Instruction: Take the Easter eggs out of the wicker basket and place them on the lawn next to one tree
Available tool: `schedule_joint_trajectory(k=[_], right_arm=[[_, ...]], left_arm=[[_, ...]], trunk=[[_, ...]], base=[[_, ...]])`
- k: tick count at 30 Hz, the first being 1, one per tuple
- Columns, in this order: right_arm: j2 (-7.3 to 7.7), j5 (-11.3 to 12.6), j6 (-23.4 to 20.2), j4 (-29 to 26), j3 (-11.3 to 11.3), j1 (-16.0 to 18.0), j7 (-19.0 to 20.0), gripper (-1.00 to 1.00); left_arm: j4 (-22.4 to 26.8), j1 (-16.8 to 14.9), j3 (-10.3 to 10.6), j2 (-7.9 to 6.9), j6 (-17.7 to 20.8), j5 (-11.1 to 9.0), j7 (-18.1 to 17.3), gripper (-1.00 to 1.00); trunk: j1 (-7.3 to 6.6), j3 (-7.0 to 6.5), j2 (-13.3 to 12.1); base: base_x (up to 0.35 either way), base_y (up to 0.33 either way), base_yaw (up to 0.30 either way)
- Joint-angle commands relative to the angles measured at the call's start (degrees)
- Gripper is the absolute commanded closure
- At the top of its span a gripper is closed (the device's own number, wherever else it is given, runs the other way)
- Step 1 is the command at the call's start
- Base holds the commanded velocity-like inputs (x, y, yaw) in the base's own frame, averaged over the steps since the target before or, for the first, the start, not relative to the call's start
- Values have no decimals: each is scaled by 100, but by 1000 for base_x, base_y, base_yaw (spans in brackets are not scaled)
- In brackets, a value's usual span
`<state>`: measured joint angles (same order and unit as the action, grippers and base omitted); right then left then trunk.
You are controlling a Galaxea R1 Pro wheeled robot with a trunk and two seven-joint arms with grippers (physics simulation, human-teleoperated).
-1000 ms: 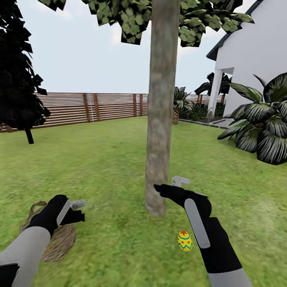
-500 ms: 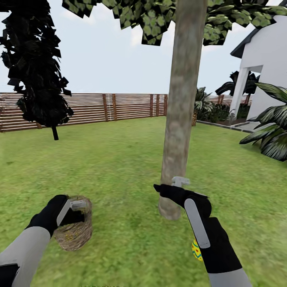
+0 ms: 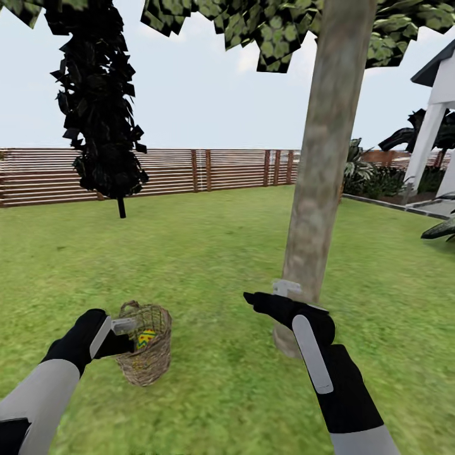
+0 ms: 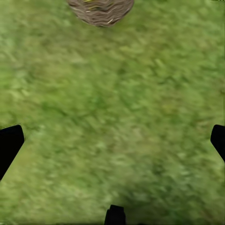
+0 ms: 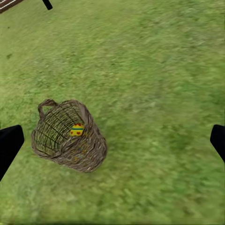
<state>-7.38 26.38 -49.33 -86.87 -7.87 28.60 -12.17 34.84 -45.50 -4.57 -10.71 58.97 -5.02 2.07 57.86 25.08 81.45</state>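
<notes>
Facing basket, both grippers empty.
My left gripper [image 3: 124, 335] and right gripper [image 3: 268, 294] spread wide; wicker basket [image 3: 146, 351] at 10 o'clock holds an egg [image 5: 77, 129], tree [image 3: 316, 208] at 1.

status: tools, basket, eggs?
Left tool and right tool open, empty. Wicker basket upright on the lawn, one egg visible inside. Tree close by.

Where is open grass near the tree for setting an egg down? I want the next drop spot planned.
Open lawn lies between the wicker basket and the tree trunk base, bare in the head view. More grass stretches behind the trunk toward the fence. It is tight right at the trunk's foot, where the right pincer hangs in front of it.
</notes>
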Motion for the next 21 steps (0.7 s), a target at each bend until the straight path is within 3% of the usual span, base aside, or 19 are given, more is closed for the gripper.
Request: schedule_joint_trajectory(k=[1,16,21], right_arm=[[0,61,-16,-6,-3,5,-58,-100],[0,61,-15,-6,-4,5,-58,-100],[0,61,-16,-6,-4,5,-58,-100]], left_arm=[[5,-4,-9,0,24,-43,22,-100],[5,-4,-9,1,26,-46,22,-100],[11,-3,-9,-1,26,-59,19,-100]], trunk=[[-23,-12,-38],[-352,-281,-639],[-352,-281,-639]], base=[[0,0,279],[0,0,279],[0,0,280]])
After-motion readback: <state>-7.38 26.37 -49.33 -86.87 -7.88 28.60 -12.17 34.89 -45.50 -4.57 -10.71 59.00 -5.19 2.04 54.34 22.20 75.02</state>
